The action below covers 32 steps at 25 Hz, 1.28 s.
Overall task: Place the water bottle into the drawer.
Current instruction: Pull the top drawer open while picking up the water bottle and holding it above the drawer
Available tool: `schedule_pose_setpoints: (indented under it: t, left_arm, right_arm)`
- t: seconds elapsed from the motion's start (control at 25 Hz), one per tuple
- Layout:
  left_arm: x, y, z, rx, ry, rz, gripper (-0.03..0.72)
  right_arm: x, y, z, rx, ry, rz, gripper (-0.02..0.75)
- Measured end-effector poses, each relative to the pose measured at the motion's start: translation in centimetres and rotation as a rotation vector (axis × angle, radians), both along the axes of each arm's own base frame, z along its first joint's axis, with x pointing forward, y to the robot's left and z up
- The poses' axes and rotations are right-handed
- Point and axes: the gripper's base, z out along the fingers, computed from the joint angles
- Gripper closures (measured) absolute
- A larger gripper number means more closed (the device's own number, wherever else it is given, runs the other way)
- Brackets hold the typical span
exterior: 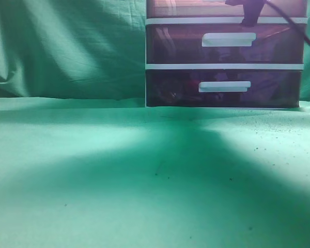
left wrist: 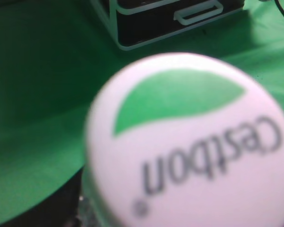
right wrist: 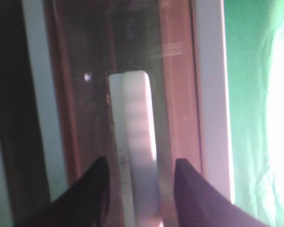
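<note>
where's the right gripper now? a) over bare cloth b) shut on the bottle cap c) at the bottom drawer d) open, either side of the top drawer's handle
d: in the right wrist view the right gripper has its fingers spread around the top drawer's white handle.

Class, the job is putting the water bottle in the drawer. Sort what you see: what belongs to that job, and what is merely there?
Belongs:
water bottle, cap filling the left wrist view
top drawer
its white handle, between the right hand's open fingers

Merely there:
two darker lower drawers
green cloth
</note>
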Motion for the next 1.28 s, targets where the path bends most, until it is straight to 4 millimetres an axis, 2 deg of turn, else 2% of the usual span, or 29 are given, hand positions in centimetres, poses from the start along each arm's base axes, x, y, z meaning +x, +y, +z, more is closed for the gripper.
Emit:
schedule_pose_setpoints:
  t: [0.04, 0.12, 0.2, 0.44, 0.52, 0.68, 0.92, 1.08, 1.28]
  left_arm:
    - [0.0, 0.0, 0.0, 0.0, 0.0, 0.0, 0.393]
    - [0.0, 0.0, 0.0, 0.001, 0.002, 0.0, 0.393]
    - [0.0, 0.0, 0.0, 0.001, 0.002, 0.0, 0.393]
    - [0.0, 0.0, 0.0, 0.006, 0.001, -0.001, 0.393]
    - [0.0, 0.0, -0.1, 0.008, 0.008, -0.002, 0.393]
    - [-0.2, 0.0, -0.2, 0.011, 0.025, -0.006, 0.393]
    - [-0.2, 0.0, -0.1, 0.008, 0.023, -0.005, 0.393]
    - [-0.1, 0.0, 0.0, -0.002, 0.008, -0.002, 0.393]
    - [0.0, -0.1, 0.1, -0.026, 0.001, 0.001, 0.393]
  right_arm:
    - [0.1, 0.0, 0.0, 0.002, -0.014, -0.003, 0.442]
    - [0.1, 0.0, 0.2, 0.006, -0.033, -0.005, 0.575]
    - [0.2, 0.1, -0.1, -0.015, -0.03, -0.001, 0.638]
    - [-0.3, 0.0, -0.1, -0.062, -0.041, 0.005, 0.626]
    - [-1.5, -0.4, -0.2, -0.09, -0.045, 0.002, 0.626]
    - [-5.6, -1.0, -0.9, -0.149, -0.054, 0.013, 0.626]
    - [-10.9, -1.3, -1.4, -0.119, -0.025, 0.012, 0.626]
    - [-13.0, -0.5, -1.7, -0.091, -0.005, 0.003, 0.626]
    - [-14.4, 0.3, -2.2, -0.106, 0.009, -0.018, 0.626]
